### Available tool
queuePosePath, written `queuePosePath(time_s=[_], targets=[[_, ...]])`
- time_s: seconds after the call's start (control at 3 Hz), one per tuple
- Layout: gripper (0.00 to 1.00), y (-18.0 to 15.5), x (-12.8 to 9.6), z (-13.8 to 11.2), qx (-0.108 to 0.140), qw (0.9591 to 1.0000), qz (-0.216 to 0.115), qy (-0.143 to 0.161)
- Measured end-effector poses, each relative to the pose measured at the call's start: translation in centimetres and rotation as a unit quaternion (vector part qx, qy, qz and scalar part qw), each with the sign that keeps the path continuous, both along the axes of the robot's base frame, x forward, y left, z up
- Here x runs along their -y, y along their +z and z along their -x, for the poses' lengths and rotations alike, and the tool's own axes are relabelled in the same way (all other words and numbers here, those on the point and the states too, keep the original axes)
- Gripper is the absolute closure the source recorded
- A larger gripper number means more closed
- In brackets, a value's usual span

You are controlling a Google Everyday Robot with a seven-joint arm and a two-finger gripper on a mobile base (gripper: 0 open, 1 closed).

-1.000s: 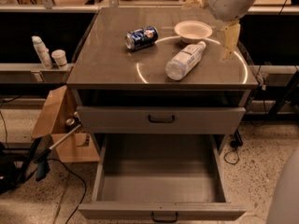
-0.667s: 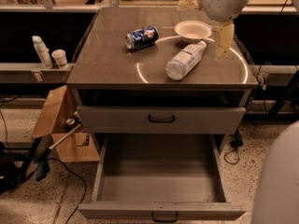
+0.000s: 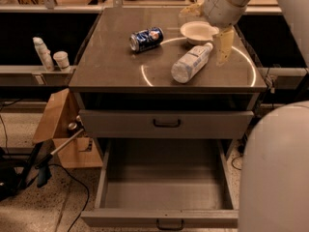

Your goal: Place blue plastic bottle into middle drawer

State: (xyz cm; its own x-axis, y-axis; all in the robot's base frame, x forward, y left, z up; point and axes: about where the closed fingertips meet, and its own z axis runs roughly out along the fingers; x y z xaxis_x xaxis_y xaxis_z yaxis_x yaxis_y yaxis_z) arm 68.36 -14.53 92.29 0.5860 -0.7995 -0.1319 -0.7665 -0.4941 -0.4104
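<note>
Cabinet surface (image 3: pixel 116 64) with the middle drawer (image 3: pixel 164 190) standing wide open, well below the jaws and nearer the camera; the upper drawer (image 3: pixel 166 123) between them is shut. The arm (image 3: pixel 227 1) enters from the upper right, its wrist bent downward over the far right part of the surface. The blue plastic bottle (image 3: pixel 191 63) lies on its side just beside the jaws, on their near-left side. Its long axis runs diagonally, with the white cap pointing up toward the jaws and the base toward the front edge. The gripper (image 3: pixel 208 30) hangs above the white bowl (image 3: pixel 195 30), close to the cap end. The jaws appear spread apart and hold nothing, though the far one is partly hidden by the wrist. The coming move probably calls for a short shift toward the bottle's middle, with the jaws turned across that diagonal. The soda can (image 3: pixel 146 38) lies farther left, clear of this path.
</note>
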Motion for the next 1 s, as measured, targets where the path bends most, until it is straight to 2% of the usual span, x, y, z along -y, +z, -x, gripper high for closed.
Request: queuePosePath(time_s=[0.33, 0.67, 1.0], targets=[[0.0, -2.58, -0.16, -1.98, -0.014, 0.9999, -0.006, -0.003], [0.0, -2.58, -0.16, -1.98, -0.014, 0.9999, -0.006, -0.003], [0.0, -3.39, -0.71, -2.32, -0.025, 0.9997, -0.009, 0.003]])
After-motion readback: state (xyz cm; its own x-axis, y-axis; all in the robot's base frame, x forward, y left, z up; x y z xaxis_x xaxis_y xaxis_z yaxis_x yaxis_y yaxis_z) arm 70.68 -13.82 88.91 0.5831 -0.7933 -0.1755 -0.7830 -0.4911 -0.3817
